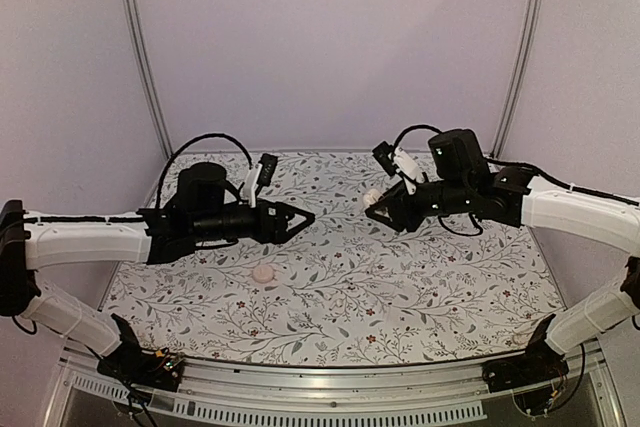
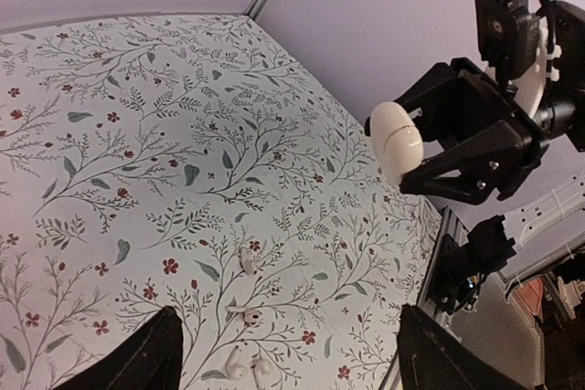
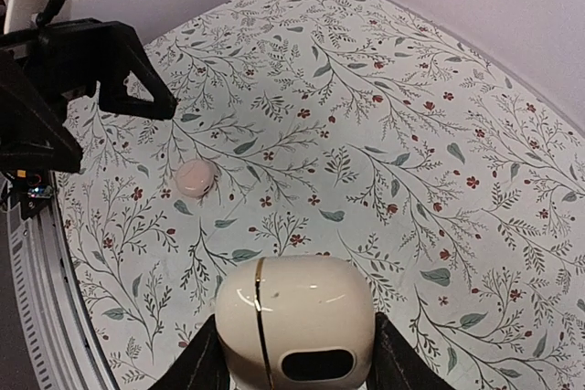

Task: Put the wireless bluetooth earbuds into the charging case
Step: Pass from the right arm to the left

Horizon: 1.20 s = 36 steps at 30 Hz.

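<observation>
Floral-print cloth (image 1: 400, 287) covers the table, with plain lilac walls behind. My right gripper (image 1: 372, 207) has its jaws clamped on the case (image 3: 294, 312), a glossy cream pebble held off the cloth. The left gripper (image 1: 308, 218) gapes wide, empty. A smooth pink lump lies on the cloth nearer me.

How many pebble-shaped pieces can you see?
2: the charging case held in the right gripper; the pink lump on the table near the left gripper. Others may be hidden.
</observation>
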Each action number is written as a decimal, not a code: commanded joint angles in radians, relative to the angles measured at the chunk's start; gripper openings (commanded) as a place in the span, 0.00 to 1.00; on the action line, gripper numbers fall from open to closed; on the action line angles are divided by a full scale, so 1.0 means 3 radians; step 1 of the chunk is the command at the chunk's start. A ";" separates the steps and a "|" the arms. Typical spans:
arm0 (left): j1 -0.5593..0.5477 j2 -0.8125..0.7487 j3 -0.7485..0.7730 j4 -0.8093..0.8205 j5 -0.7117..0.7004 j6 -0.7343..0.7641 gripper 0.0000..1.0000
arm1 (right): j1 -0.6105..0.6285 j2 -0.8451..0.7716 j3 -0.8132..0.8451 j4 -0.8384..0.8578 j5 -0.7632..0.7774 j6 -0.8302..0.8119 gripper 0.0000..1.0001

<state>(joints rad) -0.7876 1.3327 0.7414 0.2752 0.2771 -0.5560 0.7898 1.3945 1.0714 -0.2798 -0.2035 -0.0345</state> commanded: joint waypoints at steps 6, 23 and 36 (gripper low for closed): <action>-0.1043 -0.0116 -0.0062 0.0370 -0.1628 0.1753 0.94 | 0.0011 0.0086 0.0251 -0.0031 -0.0339 0.0531 0.37; -0.1469 0.0480 -0.0042 0.1373 -0.1914 0.3350 1.00 | 0.0254 0.0048 0.0212 -0.0265 -0.0870 0.1285 0.37; -0.1441 0.0758 0.0198 0.1345 -0.1539 0.3292 0.88 | 0.0355 0.0087 0.0112 -0.0126 -0.0921 0.1419 0.38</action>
<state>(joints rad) -1.2152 1.5433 0.7696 0.6540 -0.2195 0.4301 0.8833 1.4147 1.1179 -0.3500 -0.4614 0.3752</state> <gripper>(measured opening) 0.906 0.460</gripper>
